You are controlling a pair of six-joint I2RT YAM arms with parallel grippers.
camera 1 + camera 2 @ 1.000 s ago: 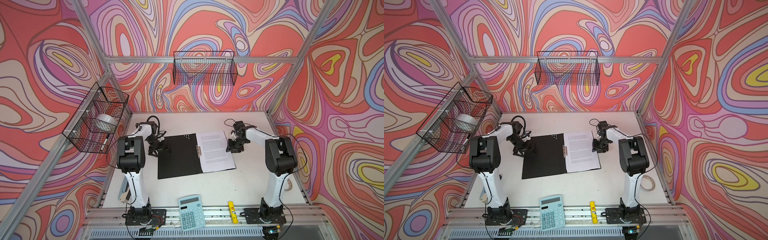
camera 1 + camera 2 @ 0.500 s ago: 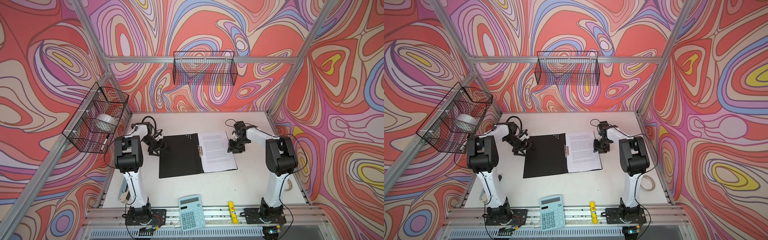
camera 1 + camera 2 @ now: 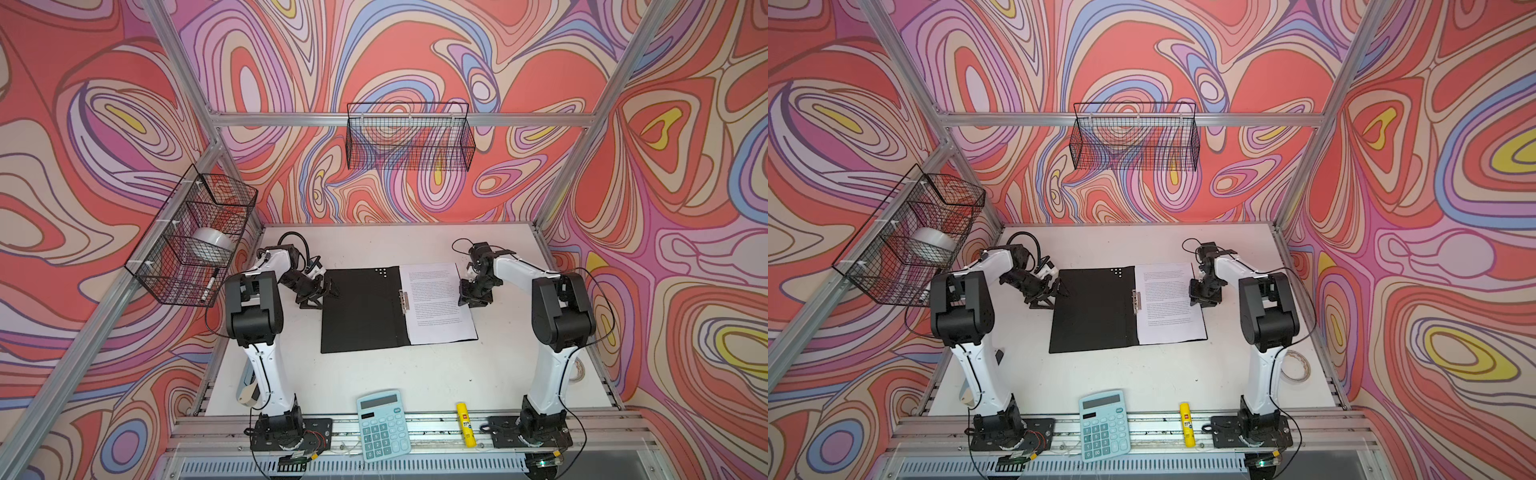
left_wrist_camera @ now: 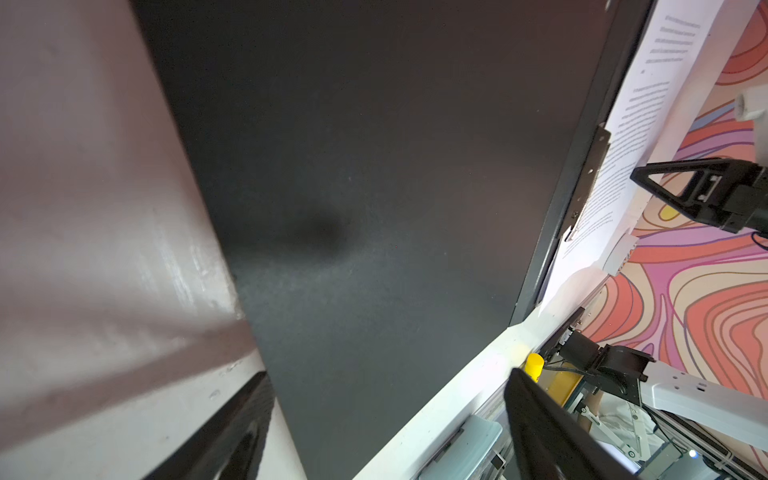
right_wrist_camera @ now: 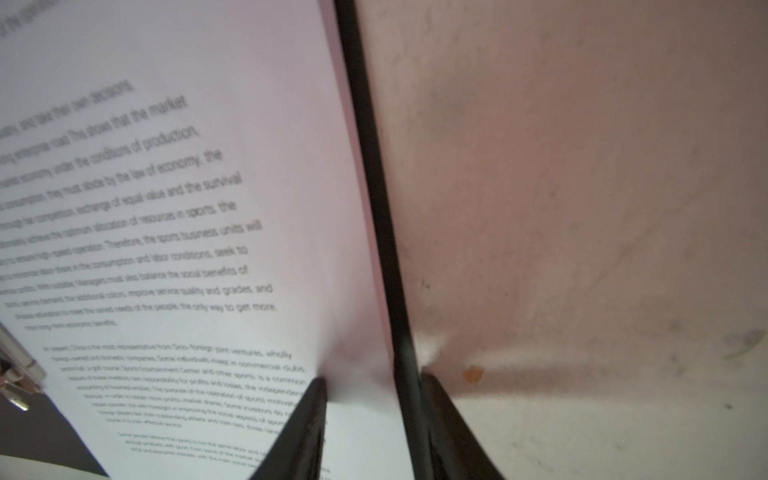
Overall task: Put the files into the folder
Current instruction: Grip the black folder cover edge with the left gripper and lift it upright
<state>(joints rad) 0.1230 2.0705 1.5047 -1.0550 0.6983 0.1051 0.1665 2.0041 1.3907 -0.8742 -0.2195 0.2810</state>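
Print on the files (image 5: 187, 124) read "the only way to get more"; right hand (image 5: 374, 380) straddled the edge of the folder (image 3: 361, 311), jaws apart; left hand (image 4: 386, 374) likewise apart.

Both top views look steeply down over the whole table (image 3: 374, 374); both wrist views skim the folder (image 4: 374, 166) closely, sharing its clip bar (image 4: 590, 178).

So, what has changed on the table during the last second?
The folder, with the files on its right half, slid slightly rightward, along with the right gripper at its edge. The left arm swung its elbow outward; the left gripper keeps its jaws open at the folder's left edge. Calculator and glue stick stayed put.
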